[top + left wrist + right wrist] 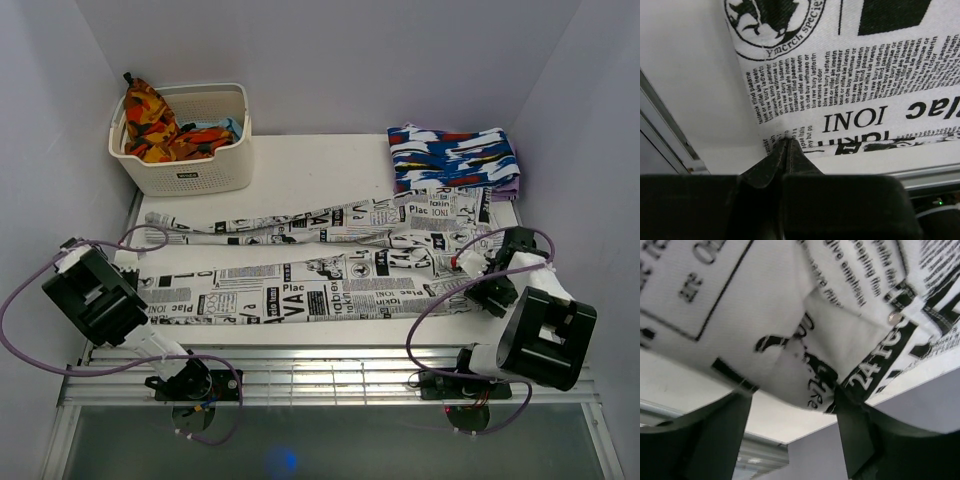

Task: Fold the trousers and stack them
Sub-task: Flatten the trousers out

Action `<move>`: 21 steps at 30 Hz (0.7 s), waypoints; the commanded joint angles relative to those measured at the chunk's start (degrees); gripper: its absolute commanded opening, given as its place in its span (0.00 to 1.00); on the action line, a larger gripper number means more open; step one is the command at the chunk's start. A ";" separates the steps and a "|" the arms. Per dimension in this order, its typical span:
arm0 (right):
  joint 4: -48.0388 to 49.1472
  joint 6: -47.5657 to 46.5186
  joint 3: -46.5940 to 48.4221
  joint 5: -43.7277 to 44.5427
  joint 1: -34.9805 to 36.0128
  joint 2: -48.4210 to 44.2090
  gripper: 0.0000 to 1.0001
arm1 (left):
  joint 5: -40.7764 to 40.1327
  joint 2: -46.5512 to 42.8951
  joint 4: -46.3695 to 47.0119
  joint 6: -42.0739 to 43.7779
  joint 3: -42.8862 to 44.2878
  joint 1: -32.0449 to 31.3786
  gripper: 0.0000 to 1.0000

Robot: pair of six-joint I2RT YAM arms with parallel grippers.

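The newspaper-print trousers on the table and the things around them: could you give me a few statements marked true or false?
The white newspaper-print fabric trousers lie stretched out across the table. True.
The left hand is wide open. False: it is pinched shut on a trouser-leg edge.
The white plastic basket is empty. False: it holds an orange-red-yellow patterned cloth.
The right hand has its fingers apart, with trouser cloth between them. True.

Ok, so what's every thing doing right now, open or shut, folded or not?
trousers: unfolded, spread flat, legs apart
left claw: shut on the trousers' hem
right claw: open, cloth between its fingers
basket: upright, holding cloth
orange cloth: crumpled in the basket
blue garment: folded
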 commanded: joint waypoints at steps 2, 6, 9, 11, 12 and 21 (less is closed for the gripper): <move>-4.32 -9.12 -0.33 2.39 -1.47 -6.42 0.87 | -3.82 -4.78 -4.42 7.54 2.51 0.62 0.21; -9.93 -7.82 8.35 -4.10 -1.56 -6.44 0.96 | 6.63 -5.49 -9.18 4.91 10.86 0.54 0.51; -20.73 -3.51 20.74 -12.10 -1.47 -0.21 0.94 | 11.65 -5.58 -9.98 3.07 14.56 -0.16 0.53; -24.87 1.14 27.78 -15.18 -1.39 5.51 0.87 | 13.85 -5.75 -9.45 2.10 15.35 -1.39 0.54; -25.06 2.98 29.02 -15.71 -0.86 7.26 0.83 | 14.82 -5.84 -8.93 0.35 15.18 -2.09 0.54; -11.91 15.83 22.10 -7.30 6.43 15.98 0.50 | 15.98 -4.79 2.76 -10.21 4.30 -12.64 0.52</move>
